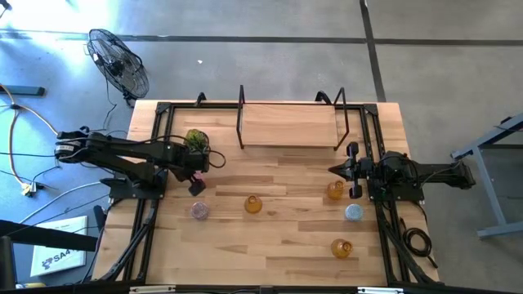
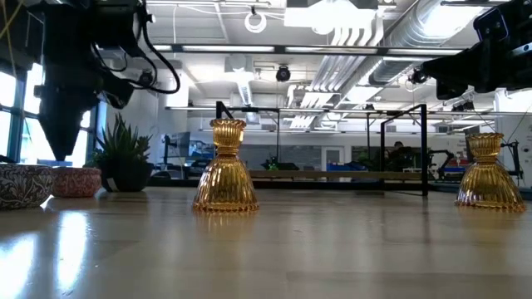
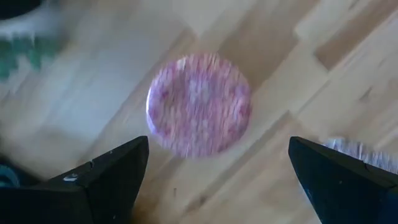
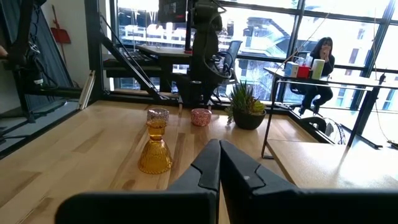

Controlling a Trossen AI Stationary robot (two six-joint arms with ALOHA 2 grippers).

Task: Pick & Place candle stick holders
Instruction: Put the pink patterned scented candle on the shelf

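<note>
My left gripper (image 3: 217, 177) is open and points down over a pink squat candle stick holder (image 3: 199, 104), its fingers apart above it without touching. In the low view the gripper (image 2: 62, 149) hangs over the two pink holders (image 2: 76, 181) (image 2: 23, 184). The second pink holder (image 1: 200, 211) stands nearer the table's near edge. Three amber holders (image 1: 253, 204) (image 1: 336, 190) (image 1: 341, 247) and a light blue one (image 1: 353, 213) stand upright on the table. My right gripper (image 1: 335, 170) is shut and empty at the right, beside an amber holder.
A green plant ball (image 1: 196, 140) in a dark pot stands just beyond my left gripper. A wooden shelf on a black wire frame (image 1: 290, 122) stands at the far centre. A black frame (image 1: 155, 147) runs along the table's edges. A person (image 4: 320, 59) sits in the room beyond.
</note>
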